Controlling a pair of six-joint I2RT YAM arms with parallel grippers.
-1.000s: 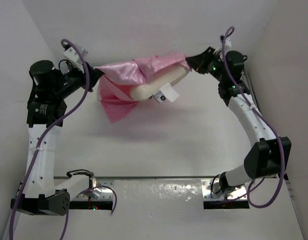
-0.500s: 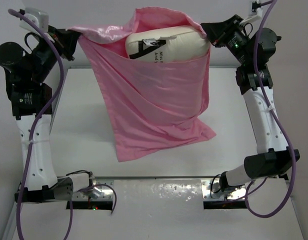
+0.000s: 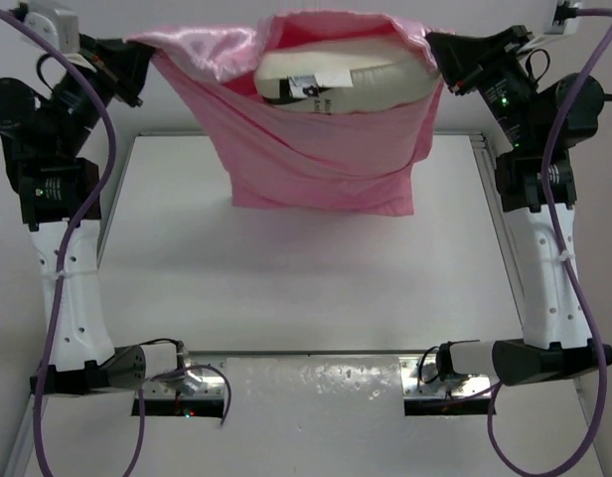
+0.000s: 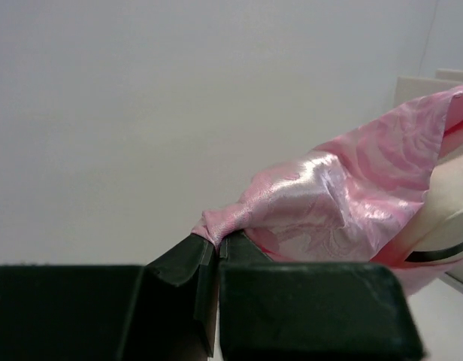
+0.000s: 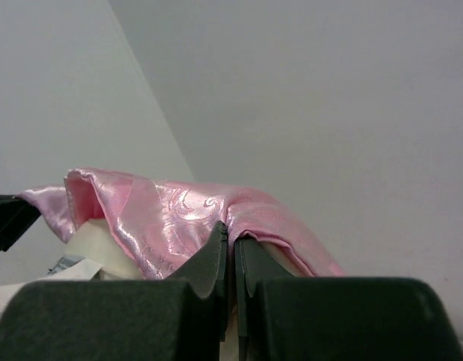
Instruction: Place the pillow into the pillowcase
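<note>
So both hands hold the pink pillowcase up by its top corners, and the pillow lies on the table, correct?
No. The left hand and right hand do hold the pillowcase up by its top corners, but the pillow sits inside its open top; the top external view shows this.

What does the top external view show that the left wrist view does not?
Only the top external view shows the whole pillowcase hanging over the table, held also by the right pincer. Only the left wrist view shows, close up, the left pincer shut on a bunched corner. Both show pink satin around the cream pillow.
</note>
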